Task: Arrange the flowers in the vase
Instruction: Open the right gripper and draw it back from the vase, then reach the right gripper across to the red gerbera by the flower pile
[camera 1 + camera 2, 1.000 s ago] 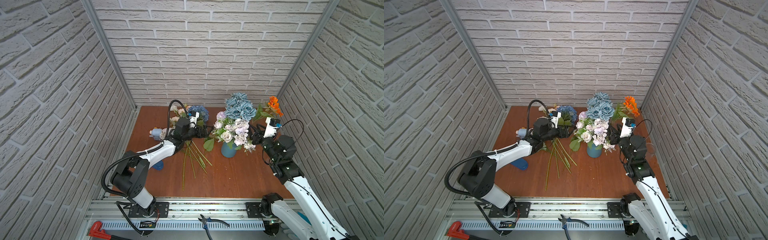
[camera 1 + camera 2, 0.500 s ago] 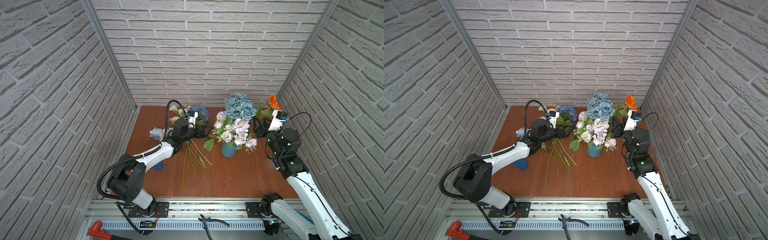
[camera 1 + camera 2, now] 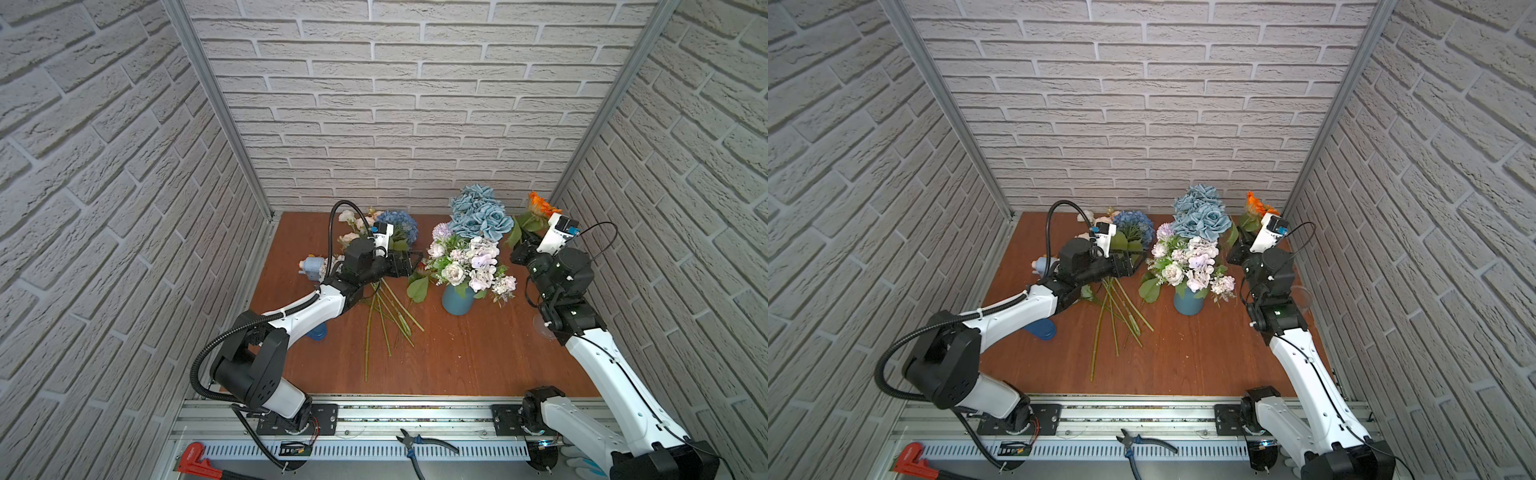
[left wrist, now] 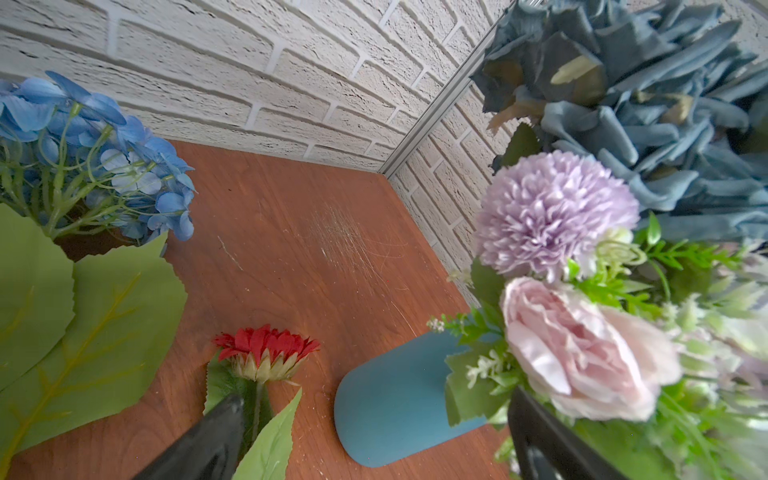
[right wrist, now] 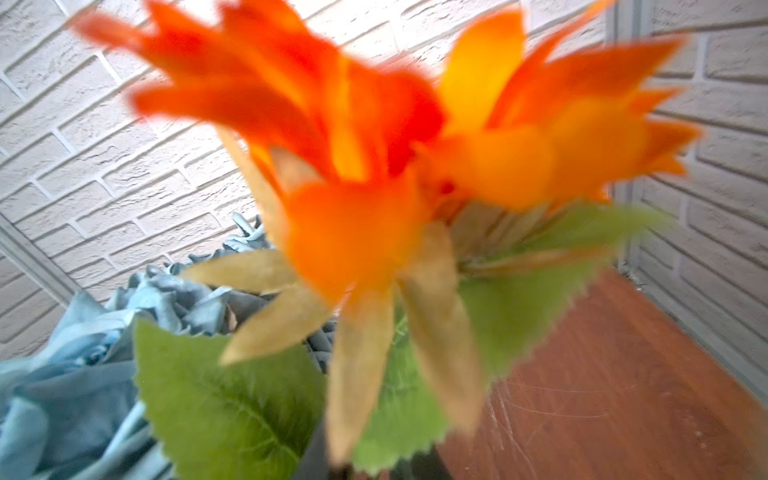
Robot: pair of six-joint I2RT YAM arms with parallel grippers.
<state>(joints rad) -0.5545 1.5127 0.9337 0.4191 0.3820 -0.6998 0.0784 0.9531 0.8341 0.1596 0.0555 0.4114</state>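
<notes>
Two arms: the left arm (image 3: 307,311) reaches in from the lower left of both top views and the right arm (image 3: 602,357) from the lower right, both over the counter (image 3: 457,365).
Vase: the blue vase (image 3: 457,301) stands upright, centre-right on the counter.
Already placed: dusty-blue roses (image 3: 478,212) stand tallest at the back. Lilac-white clusters (image 3: 473,262) are massed below them over the rim.
Right jaws: closed on the stem of the orange daisy (image 3: 538,203). I judge this from the bloom standing clear of the counter with its stem running down into them. Leaves hide the grip itself in the right wrist view.
Orange daisy position: upper right of the frame, by the back corner, leaning out to the right of the blue roses, its stem already in the vase.
Left jaws: spread wide, holding nothing, just left of the bouquet.
Red daisy: the red daisy (image 4: 266,347) lies on the counter between the left jaws and the vase.
Loose stock: blue hydrangea (image 3: 399,220) and cream-white roses (image 3: 349,226) lie upper centre-left, with their green stems (image 3: 386,316) trailing toward the lower centre.
Progress: roughly halfway, in my judgement. Two bunches are in and one more is in but still held.
Outstanding: the orange daisy needs only letting go, and the red daisy, hydrangea and cream roses are untouched.
</notes>
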